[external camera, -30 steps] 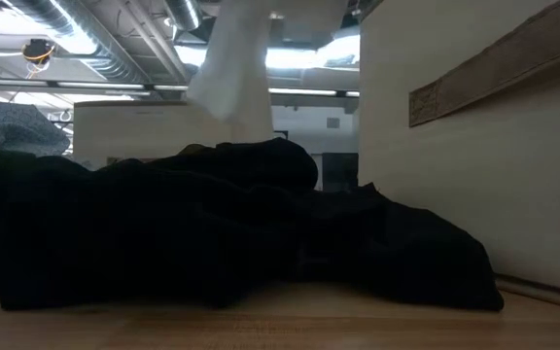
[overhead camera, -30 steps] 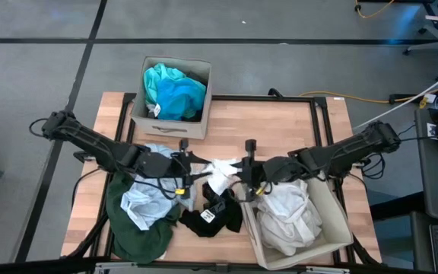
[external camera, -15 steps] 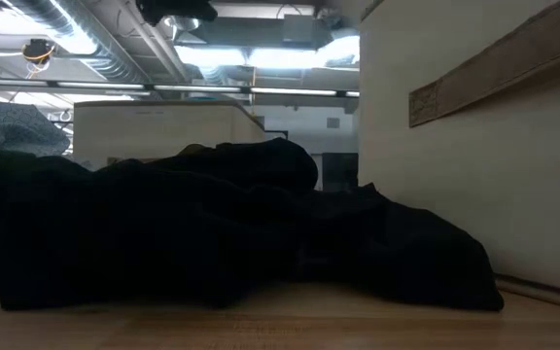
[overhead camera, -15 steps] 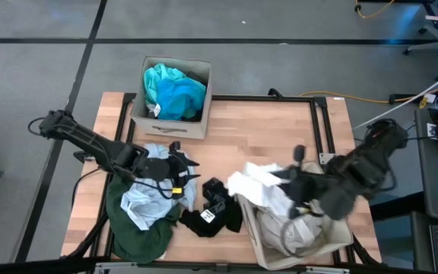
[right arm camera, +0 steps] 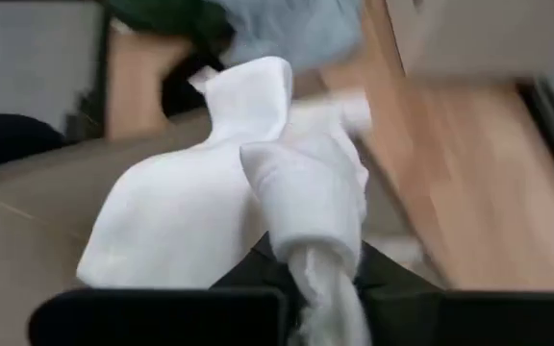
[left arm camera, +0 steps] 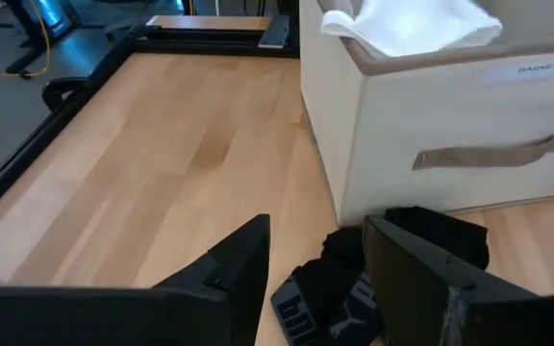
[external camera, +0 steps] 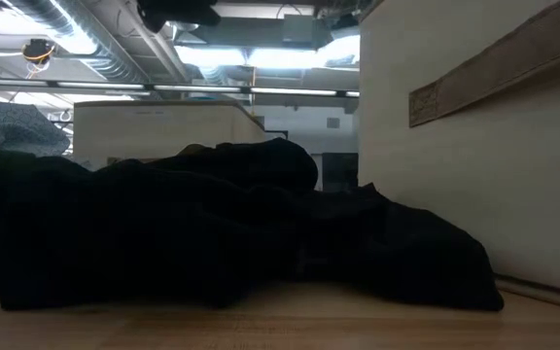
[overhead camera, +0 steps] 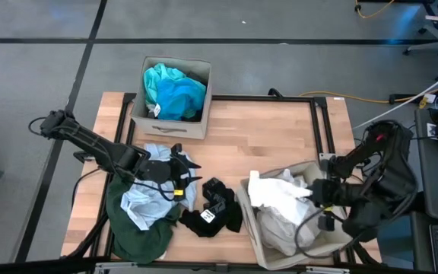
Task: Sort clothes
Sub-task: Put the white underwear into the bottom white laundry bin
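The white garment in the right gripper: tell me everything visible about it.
The white garment is soft, crumpled fabric, bunched into folds. The right gripper is shut on one twisted end, and the rest drapes over the near beige box, resting on pale clothes inside and across its left rim. In the left wrist view it pokes above that rim.

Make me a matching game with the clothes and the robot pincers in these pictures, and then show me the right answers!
Things:
1. teal clothes
2. white garment
3. black garment
4. left pincer

Places or states:
A. lying on the wood between the clothes pile and the near box
B. open, holding nothing, over the clothes pile
C. in the far box
D. gripped by the right pincer over the near box

Pairs: 1-C, 2-D, 3-A, 4-B
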`<state>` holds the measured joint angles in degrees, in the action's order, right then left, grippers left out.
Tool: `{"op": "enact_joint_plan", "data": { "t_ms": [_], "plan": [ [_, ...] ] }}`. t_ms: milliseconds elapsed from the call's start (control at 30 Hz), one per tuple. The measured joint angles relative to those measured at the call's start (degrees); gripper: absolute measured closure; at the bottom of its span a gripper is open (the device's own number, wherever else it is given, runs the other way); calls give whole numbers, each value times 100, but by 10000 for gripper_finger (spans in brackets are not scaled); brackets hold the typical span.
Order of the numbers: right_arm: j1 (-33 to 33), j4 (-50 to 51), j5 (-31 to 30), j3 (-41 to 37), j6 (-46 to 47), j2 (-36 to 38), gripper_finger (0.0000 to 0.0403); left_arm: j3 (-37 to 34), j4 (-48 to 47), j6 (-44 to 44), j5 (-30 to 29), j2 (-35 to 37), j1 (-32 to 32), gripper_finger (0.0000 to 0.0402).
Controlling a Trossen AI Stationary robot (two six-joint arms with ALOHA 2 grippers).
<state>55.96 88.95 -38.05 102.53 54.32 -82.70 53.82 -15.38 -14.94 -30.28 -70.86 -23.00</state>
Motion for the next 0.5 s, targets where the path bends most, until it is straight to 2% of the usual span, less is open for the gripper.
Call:
{"op": "enact_joint_plan", "data": {
  "t_ms": [100, 300, 400, 500],
  "plan": [
    [118, 90, 63, -495, 854, 4, 372, 0, 6, -35, 1, -16, 0, 245],
    [39, -95, 98, -1575, 1619, -11, 356, 0, 12, -146, 30, -65, 0, 245],
    [-105, -98, 333, -2042, 1873, -17, 332, 0, -1, -158, 50, -93, 0, 245],
    [-266, -96, 820, -2400, 1960, -17, 292, 0, -2, -221, 58, -125, 0, 245]
  ]
}}
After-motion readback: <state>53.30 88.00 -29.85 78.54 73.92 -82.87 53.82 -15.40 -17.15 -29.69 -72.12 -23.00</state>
